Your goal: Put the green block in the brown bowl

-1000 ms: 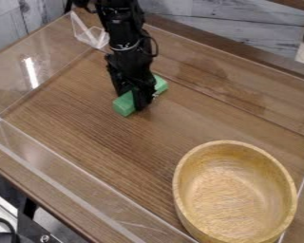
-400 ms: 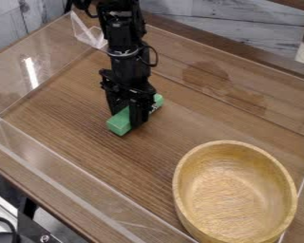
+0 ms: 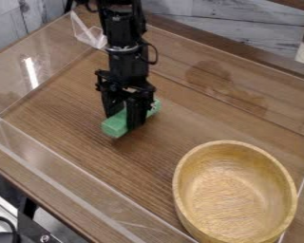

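The gripper clamps the green block at frame centre-left; a shallow grip could drop it short of the brown bowl.

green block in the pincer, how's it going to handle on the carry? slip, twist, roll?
Green block looks rigid, with flat faces, so it probably won't deform or roll when dropped into the brown bowl. It looks small and likely light. The pincer appears to hold it near the middle, but the block might pivot slightly.
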`<action>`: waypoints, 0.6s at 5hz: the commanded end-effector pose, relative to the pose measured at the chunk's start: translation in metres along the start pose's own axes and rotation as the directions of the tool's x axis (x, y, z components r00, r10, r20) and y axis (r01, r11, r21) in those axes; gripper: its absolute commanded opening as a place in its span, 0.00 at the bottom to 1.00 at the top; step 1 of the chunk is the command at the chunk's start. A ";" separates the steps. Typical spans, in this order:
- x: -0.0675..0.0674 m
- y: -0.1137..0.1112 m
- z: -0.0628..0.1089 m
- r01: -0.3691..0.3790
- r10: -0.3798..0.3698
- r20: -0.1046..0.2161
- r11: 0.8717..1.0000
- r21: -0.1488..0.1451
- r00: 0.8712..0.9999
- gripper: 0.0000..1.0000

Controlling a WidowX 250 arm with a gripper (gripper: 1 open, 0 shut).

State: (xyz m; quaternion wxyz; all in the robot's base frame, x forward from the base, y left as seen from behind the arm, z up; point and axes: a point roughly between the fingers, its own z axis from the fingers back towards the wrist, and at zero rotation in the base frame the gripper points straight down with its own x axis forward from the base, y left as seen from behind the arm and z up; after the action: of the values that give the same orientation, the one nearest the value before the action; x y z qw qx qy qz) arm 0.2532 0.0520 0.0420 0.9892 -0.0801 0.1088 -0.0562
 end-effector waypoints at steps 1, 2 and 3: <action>0.001 -0.011 0.033 0.009 -0.010 0.054 1.000 0.021 0.999 0.00; -0.007 -0.029 0.049 0.020 -0.020 0.049 1.000 0.013 0.999 0.00; -0.014 -0.059 0.067 0.058 -0.059 0.051 0.998 0.019 0.997 0.00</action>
State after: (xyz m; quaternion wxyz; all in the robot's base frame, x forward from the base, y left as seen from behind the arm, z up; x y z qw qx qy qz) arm 0.2409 0.0057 0.1032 0.9867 -0.0816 0.1134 -0.0831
